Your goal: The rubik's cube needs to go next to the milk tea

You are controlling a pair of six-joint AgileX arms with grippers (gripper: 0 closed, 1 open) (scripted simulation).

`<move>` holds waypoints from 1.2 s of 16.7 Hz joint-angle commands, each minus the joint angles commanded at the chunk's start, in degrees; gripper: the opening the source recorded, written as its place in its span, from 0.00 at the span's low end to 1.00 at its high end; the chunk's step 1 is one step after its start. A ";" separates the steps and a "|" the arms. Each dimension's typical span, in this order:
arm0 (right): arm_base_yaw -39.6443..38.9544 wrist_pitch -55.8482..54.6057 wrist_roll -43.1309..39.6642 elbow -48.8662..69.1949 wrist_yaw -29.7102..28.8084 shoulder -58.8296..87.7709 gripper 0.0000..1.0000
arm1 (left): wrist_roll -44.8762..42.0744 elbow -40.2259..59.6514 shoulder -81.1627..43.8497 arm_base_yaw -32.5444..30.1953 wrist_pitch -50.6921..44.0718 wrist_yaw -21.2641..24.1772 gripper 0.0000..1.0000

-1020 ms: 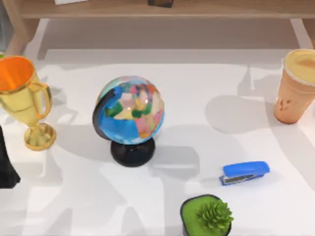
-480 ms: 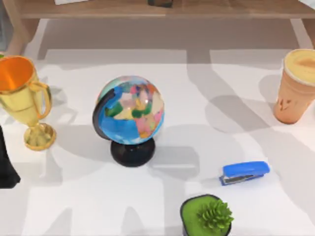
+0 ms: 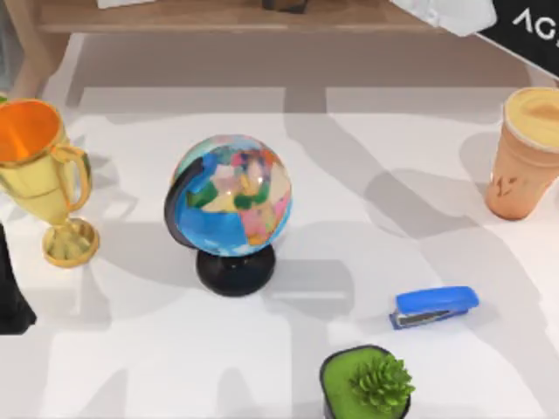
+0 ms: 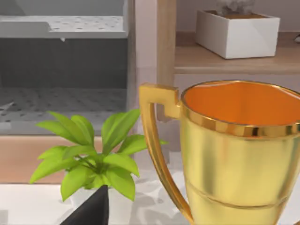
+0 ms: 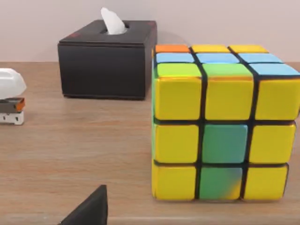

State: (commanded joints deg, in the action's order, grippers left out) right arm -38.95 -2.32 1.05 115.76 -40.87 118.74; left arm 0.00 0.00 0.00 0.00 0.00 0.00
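Observation:
The rubik's cube [image 5: 222, 122], with yellow, green and orange squares and dark grid lines, stands on a wooden shelf close in front of my right gripper [image 5: 89, 211] in the right wrist view. Part of my right arm [image 3: 476, 16] reaches over the shelf at the top view's top right corner. The milk tea [image 3: 527, 155], an orange-tan cup with a pale lid, stands on the white table at the far right edge. My left gripper [image 3: 10, 292] is parked at the table's left edge, beside the gold trophy.
A globe [image 3: 229, 205] stands left of centre, with a gold trophy [image 3: 39, 170] at far left. A blue stapler [image 3: 434, 305] and a potted succulent [image 3: 367, 384] sit front right. On the shelf, a black tissue box [image 5: 108, 58] stands behind the cube.
My right arm has come into the top view at the top right corner, and its shadow has swept across the table. Nothing on the table has moved.

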 joint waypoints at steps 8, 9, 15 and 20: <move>1.12 1.32 -0.15 4.07 1.10 2.43 1.00 | 0.00 0.00 0.00 0.00 0.00 0.00 1.00; 1.45 2.17 -0.24 6.26 1.44 3.63 1.00 | 0.00 0.00 0.00 0.00 0.00 0.00 1.00; 3.81 8.56 -0.56 22.49 3.59 13.00 1.00 | 0.00 0.00 0.00 0.00 0.00 0.00 1.00; 4.40 10.38 -0.25 26.94 4.19 16.36 1.00 | 0.00 0.00 0.00 0.00 0.00 0.00 1.00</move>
State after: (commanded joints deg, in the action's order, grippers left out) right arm -34.56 8.05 0.80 142.70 -36.69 135.11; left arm 0.00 0.00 0.00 0.00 0.00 0.00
